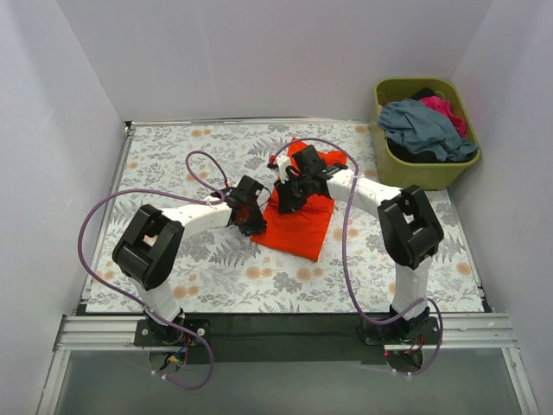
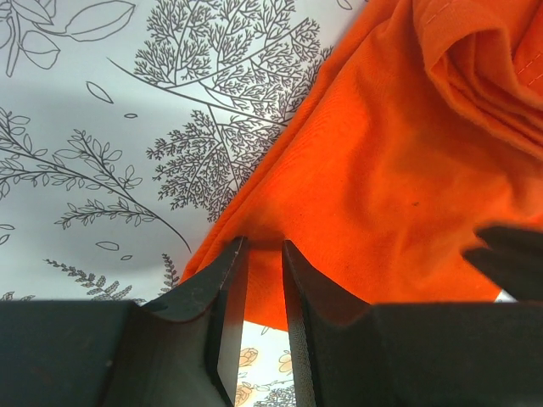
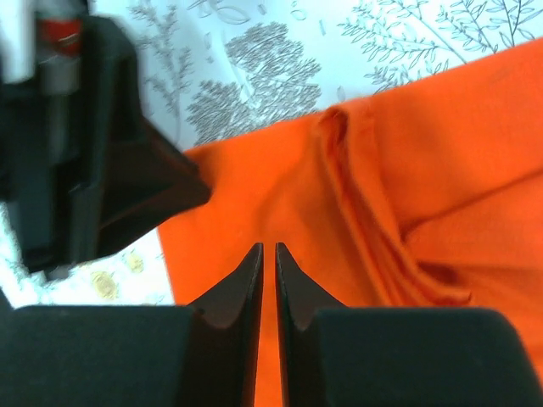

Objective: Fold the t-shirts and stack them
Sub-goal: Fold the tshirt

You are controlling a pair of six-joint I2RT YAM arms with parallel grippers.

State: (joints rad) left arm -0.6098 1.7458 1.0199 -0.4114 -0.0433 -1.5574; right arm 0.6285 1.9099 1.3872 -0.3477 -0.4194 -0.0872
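The bright orange-red t-shirt (image 1: 301, 223) lies partly folded in the middle of the table. My left gripper (image 1: 253, 223) is at its left edge. In the left wrist view its jaws (image 2: 264, 244) stand a narrow gap apart with their tips on the shirt's (image 2: 382, 170) edge, and do not pinch it. My right gripper (image 1: 286, 199) is over the shirt's upper left part. Its jaws (image 3: 268, 248) are almost together just above smooth cloth (image 3: 424, 170). Whether any cloth is between them I cannot tell. A ridge of folded cloth runs to their right.
An olive-green basket (image 1: 425, 177) at the back right holds a slate grey-blue shirt (image 1: 423, 125), a magenta-pink one (image 1: 448, 108) and a dark one (image 1: 413, 156). The floral tablecloth (image 1: 181, 156) covers the table. White walls close in on three sides. The left gripper's body (image 3: 110, 170) shows close by in the right wrist view.
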